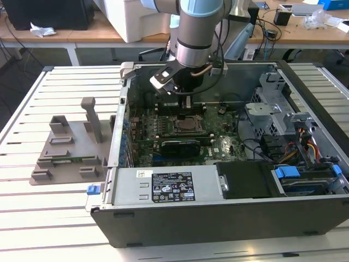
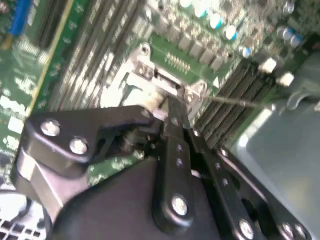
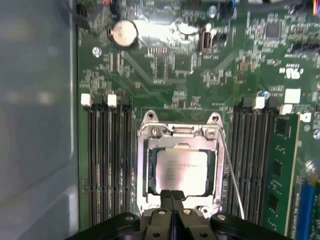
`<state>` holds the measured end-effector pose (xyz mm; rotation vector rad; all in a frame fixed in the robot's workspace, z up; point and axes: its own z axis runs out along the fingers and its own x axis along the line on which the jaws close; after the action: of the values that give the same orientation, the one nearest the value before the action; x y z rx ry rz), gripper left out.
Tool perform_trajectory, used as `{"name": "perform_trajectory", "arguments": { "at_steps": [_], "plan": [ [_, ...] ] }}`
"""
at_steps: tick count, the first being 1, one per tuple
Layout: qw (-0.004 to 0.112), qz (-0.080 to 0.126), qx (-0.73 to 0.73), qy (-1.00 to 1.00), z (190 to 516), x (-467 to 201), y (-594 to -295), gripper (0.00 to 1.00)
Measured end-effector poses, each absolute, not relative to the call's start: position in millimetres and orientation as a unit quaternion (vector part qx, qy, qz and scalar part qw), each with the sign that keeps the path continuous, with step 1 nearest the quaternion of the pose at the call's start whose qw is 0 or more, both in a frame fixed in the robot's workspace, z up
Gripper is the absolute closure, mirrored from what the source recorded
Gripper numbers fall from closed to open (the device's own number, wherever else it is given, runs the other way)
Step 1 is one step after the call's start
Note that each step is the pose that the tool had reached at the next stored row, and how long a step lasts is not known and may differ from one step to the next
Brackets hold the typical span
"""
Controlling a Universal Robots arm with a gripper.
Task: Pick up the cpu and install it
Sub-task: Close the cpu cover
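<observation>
Pressed-together jaws of gripper, nothing pinched, poised at edge of cpu. Cpu flat inside socket of motherboard, seemingly seated. Judged best: keep tips vertical, touch lightly, confirm flush seating, no sideways drag.

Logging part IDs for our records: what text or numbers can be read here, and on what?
cpu lid: faint print, too blurred.
White label on grey cover: too small.
Motherboard markings: blurred, unreadable.
Nothing can be quoted.
</observation>
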<state>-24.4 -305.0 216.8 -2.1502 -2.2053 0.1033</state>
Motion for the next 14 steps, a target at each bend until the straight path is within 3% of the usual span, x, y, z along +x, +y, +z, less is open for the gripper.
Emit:
{"name": "perform_trajectory", "arguments": {
  "at_steps": [8, 14],
  "plan": [
    [0.037, 0.04, -0.695, -0.717, 212, 9, -314, 0.89],
    [0.036, 0.04, -0.694, -0.718, 247, 9, -314, 0.89]
  ]
}}
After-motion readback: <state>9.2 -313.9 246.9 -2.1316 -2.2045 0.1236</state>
